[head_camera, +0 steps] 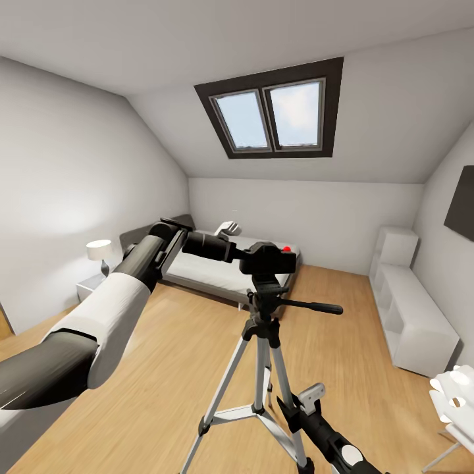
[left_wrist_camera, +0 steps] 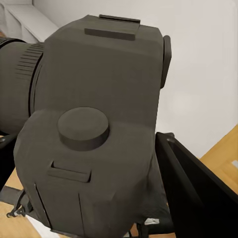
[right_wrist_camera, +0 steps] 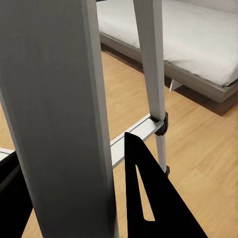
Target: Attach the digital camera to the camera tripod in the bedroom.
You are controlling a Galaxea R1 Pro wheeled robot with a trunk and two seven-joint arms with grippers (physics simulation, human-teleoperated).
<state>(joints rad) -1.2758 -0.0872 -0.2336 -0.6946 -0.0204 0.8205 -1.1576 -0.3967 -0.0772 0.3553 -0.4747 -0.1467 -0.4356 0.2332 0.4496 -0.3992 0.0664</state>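
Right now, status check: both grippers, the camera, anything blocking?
Left gripper at digital camera, which sits atop the camera tripod head. Right gripper straddling a tripod leg, low down. Nothing in the way.

Ahead of me, a dark-framed skylight [head_camera: 271, 112] with two panes sits in the sloped ceiling, pale sky behind the glass. Below it a grey bed [head_camera: 197, 266] with a white mattress stands against the far wall, the white camera mount on my left wrist showing in front of it. Left of the bed a white nightstand [head_camera: 87, 287] carries a lamp [head_camera: 100, 253] with a white shade. A low white shelf unit [head_camera: 408, 303] runs along the right wall, under a flat black wall panel [head_camera: 461, 204]. The floor [head_camera: 171, 368] is light wood.
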